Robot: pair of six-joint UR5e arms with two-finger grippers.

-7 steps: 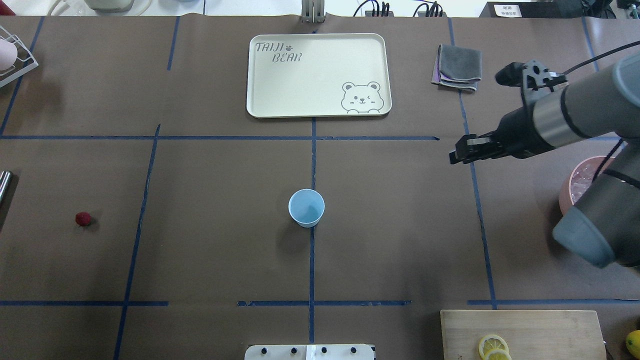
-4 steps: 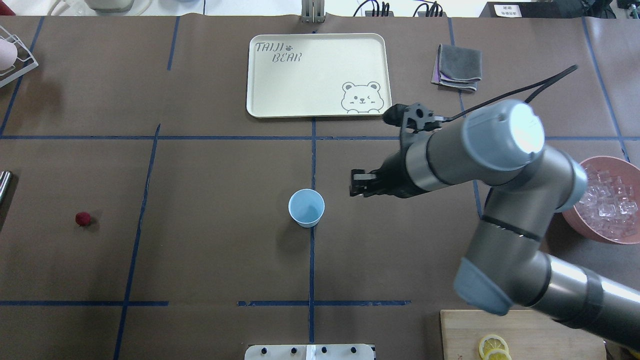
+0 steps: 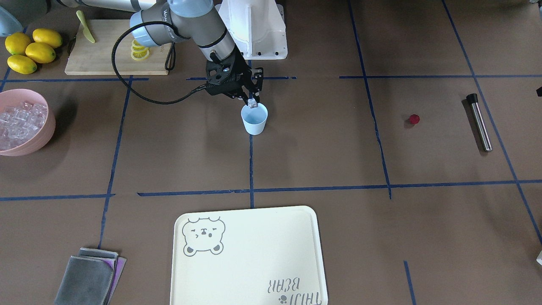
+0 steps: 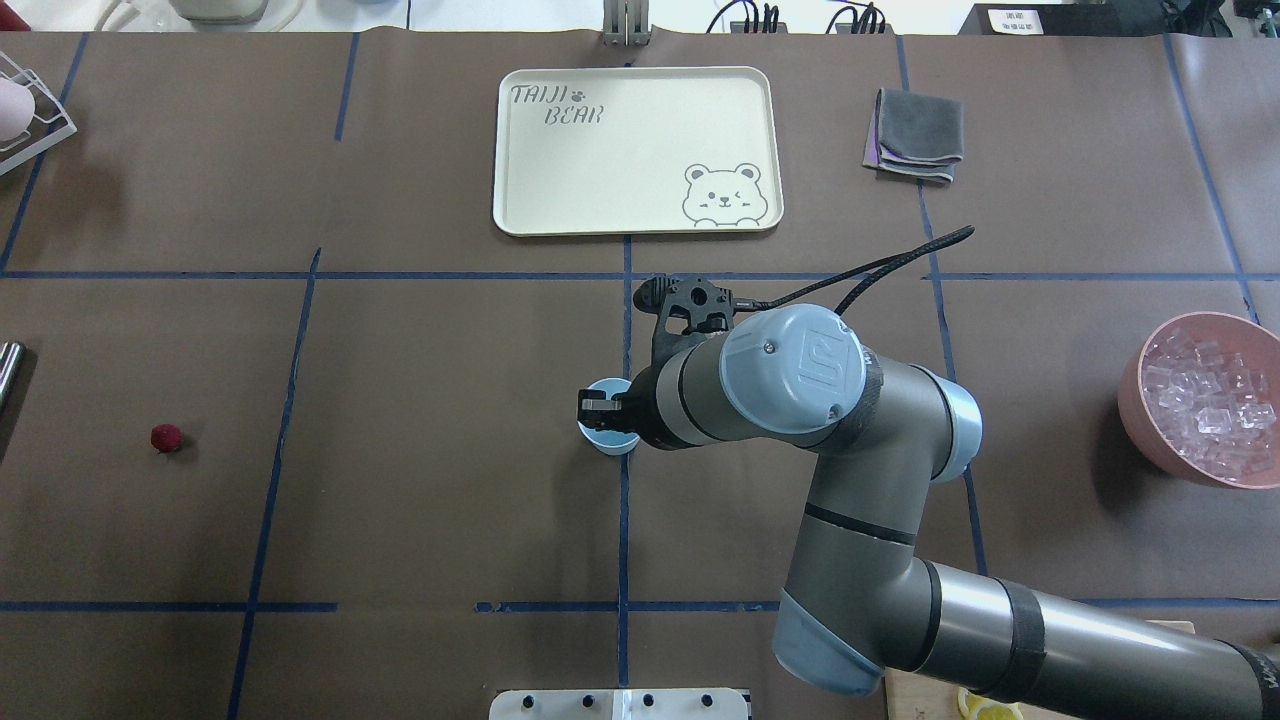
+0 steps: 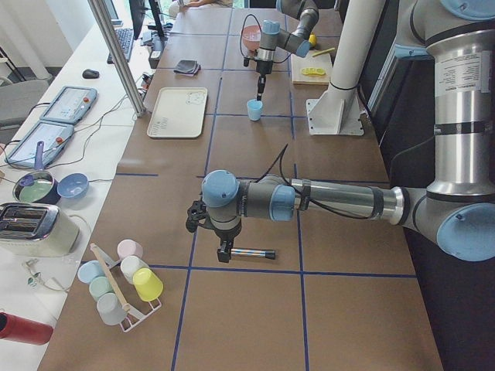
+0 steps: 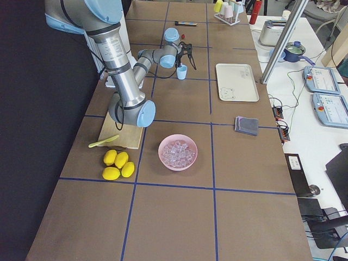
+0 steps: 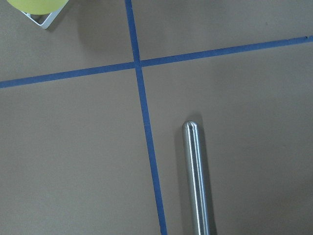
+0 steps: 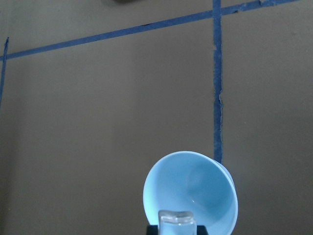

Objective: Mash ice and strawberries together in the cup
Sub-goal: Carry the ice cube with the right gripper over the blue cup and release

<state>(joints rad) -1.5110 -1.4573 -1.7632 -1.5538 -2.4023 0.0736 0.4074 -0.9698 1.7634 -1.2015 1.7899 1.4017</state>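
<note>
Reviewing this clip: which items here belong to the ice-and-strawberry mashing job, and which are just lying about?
In use: cup; ice cube in the right gripper; ice in the pink bowl; strawberry; metal rod, probably the masher.
Lying about: tray, lemons, cutting board, folded cloths, spare cups.

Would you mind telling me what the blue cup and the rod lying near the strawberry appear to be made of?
The cup looks like smooth pale-blue plastic: thin rim, soft even sheen. The rod seems polished metal: bright streak highlights along it.

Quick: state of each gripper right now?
Left gripper: empty, above the metal rod; whether open or closed cannot be told.
Right gripper: shut on a small clear ice cube, over the pale blue plastic cup.
</note>
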